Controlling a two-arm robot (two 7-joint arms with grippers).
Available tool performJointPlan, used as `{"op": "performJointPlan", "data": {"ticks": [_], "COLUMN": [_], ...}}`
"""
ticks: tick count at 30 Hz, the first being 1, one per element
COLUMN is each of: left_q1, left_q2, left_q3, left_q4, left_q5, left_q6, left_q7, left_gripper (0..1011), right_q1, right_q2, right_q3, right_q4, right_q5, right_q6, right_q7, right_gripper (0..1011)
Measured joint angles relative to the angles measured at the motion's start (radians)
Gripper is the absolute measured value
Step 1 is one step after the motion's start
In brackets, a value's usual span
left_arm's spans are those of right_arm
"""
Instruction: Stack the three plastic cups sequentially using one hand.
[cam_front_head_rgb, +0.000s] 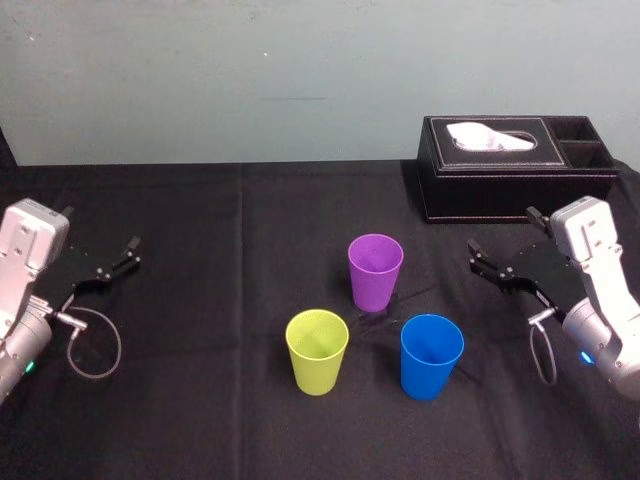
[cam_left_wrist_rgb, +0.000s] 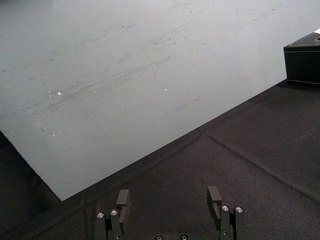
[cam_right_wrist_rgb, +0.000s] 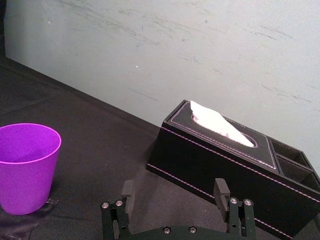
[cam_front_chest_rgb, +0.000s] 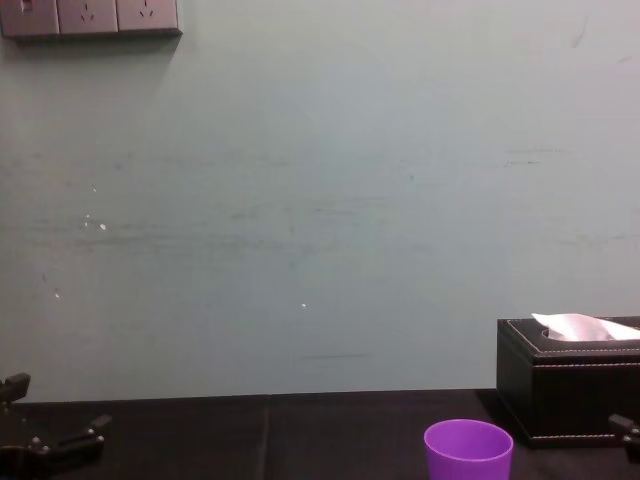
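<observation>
Jaws wide on left gripper (cam_front_head_rgb: 100, 228), right gripper (cam_front_head_rgb: 503, 230) (both empty)

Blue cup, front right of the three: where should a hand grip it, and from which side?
Probably the rim of the blue cup, one finger inside its open mouth, one outside, coming down from its right. It stands upright, mouth up, apart from the purple cup and yellow-green cup, and the open right hand is nearest. The left hand idles far left.

The left gripper (cam_front_head_rgb: 100, 230) is held low at the left, fingers spread apart. The right gripper (cam_front_head_rgb: 503, 232) is held low at the right, fingers likewise spread. Both point forward and inward.
</observation>
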Motion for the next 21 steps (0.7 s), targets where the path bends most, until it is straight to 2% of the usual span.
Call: {"op": "performJointPlan", "data": {"ticks": [21], "left_q1": [0.0], "left_q2": [0.0], "left_q3": [0.0], "left_q4": [0.0], "left_q5": [0.0], "left_q6": [0.0], "left_q7": [0.0], "left_gripper": [1010], "right_q1": [0.0], "right_q2": [0.0], "right_q3": [0.0], "right_q4": [0.0], "right_q5": [0.0], "right_q6": [0.0], "right_q7": [0.0], "right_gripper": [1003]}}
